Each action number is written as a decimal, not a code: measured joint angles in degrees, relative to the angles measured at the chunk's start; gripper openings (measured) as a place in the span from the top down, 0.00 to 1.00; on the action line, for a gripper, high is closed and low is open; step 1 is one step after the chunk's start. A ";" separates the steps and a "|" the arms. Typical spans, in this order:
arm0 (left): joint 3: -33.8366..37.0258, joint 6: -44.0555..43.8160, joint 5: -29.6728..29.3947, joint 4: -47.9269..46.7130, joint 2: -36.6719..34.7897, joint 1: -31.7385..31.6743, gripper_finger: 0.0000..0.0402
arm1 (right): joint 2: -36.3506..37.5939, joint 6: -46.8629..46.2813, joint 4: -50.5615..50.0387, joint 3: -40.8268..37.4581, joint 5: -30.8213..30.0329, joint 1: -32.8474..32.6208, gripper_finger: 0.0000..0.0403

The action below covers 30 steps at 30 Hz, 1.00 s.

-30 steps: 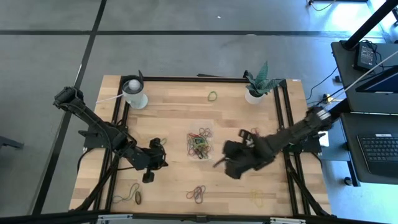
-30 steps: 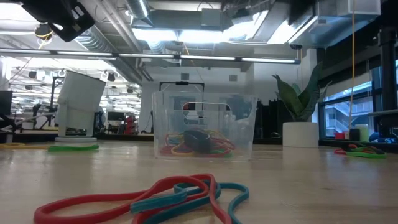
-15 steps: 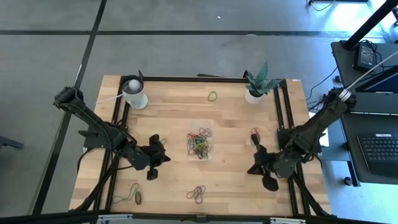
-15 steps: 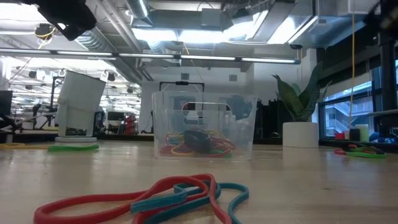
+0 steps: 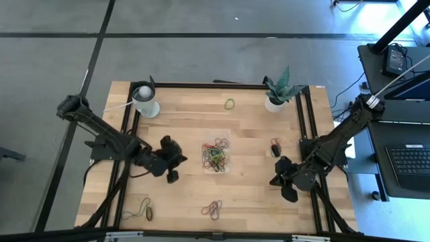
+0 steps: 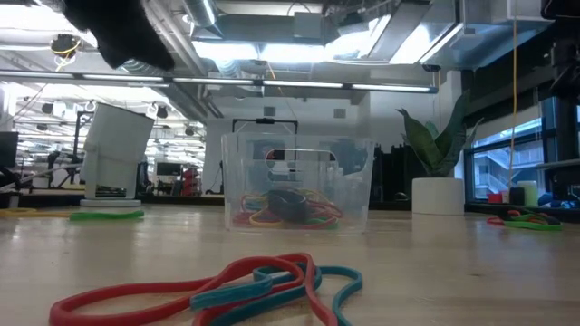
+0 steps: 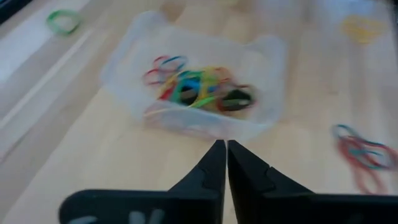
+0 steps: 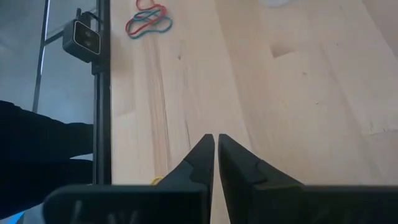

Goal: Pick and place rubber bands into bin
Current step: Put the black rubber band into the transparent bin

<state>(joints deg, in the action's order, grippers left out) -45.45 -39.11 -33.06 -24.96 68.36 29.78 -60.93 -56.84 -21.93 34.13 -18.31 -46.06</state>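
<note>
Left to right across the table (image 5: 181, 128):

- Far-left corner: white cup (image 5: 145, 101). Near-left corner: a small loose clump of bands (image 5: 144, 210) on the wood.
- Left gripper (image 5: 172, 173) sits left of centre, just beside the bin, above the wood. Left wrist view shows its fingers (image 7: 214, 163) pressed together, only a hairline gap, nothing between them, tips aimed at the bin.
- Bin (image 5: 216, 153) at table centre, upright, clear walls. It holds a tangled heap of rubber bands (image 7: 198, 86): yellow, green, red, blue, one dark.
- Loose green band (image 5: 230, 103) near the far edge, between cup and plant.
- Red-and-blue bundle (image 5: 213, 209) near the near edge, roughly in line with the bin; in the low view it lies closest to the camera.
- Potted plant (image 5: 275, 94) in a white pot, far-right area.
- Small dark/red band clump (image 5: 275, 148) right of the bin, well apart from it.
- Right gripper (image 5: 291, 195) near the right edge, toward the near-right corner. Right wrist view shows its fingers (image 8: 205, 155) nearly touching, thin slit between, holding nothing, over bare wood.
- Faint yellow band (image 5: 277, 212) near the near edge, just beside the right gripper.
</note>
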 joint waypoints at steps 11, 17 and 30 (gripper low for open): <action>0.00 -11.19 4.40 -14.59 0.04 -14.13 0.73 | -0.02 -1.50 0.59 0.00 -0.02 0.45 0.93; 0.30 -8.23 7.28 -14.60 2.85 -18.77 0.66 | -0.04 -1.60 0.97 0.00 -0.04 2.24 0.93; 2.86 -9.42 17.11 -13.74 19.19 -20.05 0.65 | -0.04 -1.56 1.64 0.02 -0.04 4.07 0.93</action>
<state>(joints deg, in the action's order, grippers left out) -42.59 -48.54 -15.95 -38.70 87.54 9.74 -60.97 -58.39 -20.30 34.15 -18.35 -42.00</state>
